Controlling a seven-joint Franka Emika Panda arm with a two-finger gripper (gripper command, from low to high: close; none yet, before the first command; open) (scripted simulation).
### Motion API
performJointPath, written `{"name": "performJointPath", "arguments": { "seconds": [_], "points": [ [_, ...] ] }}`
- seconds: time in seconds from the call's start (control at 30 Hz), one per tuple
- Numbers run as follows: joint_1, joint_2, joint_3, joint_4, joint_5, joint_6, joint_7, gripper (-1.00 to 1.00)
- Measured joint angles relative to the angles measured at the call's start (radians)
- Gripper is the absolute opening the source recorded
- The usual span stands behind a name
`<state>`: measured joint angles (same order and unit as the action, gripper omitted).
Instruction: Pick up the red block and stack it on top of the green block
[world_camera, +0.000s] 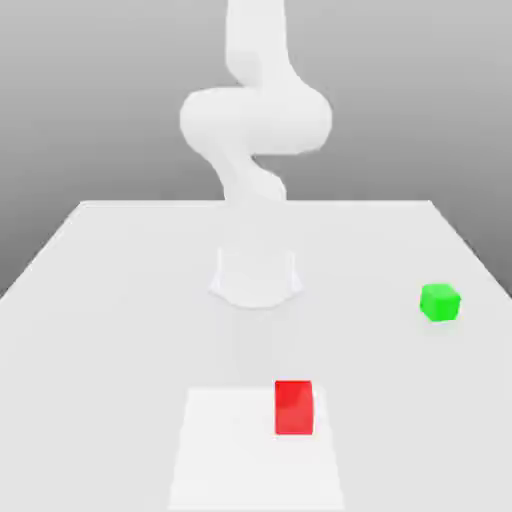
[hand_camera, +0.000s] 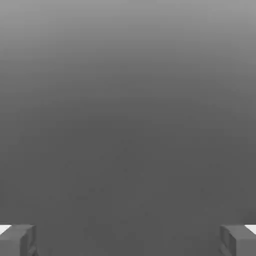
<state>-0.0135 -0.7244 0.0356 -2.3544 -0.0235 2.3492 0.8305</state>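
The red block stands on the white table near its front edge, a little to the exterior view's right of the middle. Farther back, on the exterior view's right, the smaller green block sits alone. The two blocks are well apart. In the hand view my gripper is open, its two grey fingertips far apart with nothing between them and only a plain grey surface beyond. The white arm rises from its base behind the blocks.
The arm's round base stands at the table's middle, behind the red block. A paler rectangular patch lies under and beside the red block at the front. The table's edges run off on both sides.
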Motion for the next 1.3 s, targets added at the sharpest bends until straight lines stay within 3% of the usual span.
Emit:
{"name": "performJointPath", "arguments": {
  "seconds": [0.4, 0.6, 0.93, 0.97, 1.3],
  "points": [
    [-0.044, 0.44, 0.107, -0.293, -0.082, 0.273, 0.135, 0.0],
    [-0.009, 0.677, 0.121, -0.449, 0.009, 0.435, 0.112, 0.0],
    [0.039, 0.923, 0.05, -0.435, -0.079, 0.641, 0.183, 0.0],
    [0.052, 0.946, 0.035, -0.433, -0.088, 0.66, 0.189, -1.0],
    [0.035, 0.891, 0.06, -0.438, -0.057, 0.615, 0.169, -1.0]
  ]
}}
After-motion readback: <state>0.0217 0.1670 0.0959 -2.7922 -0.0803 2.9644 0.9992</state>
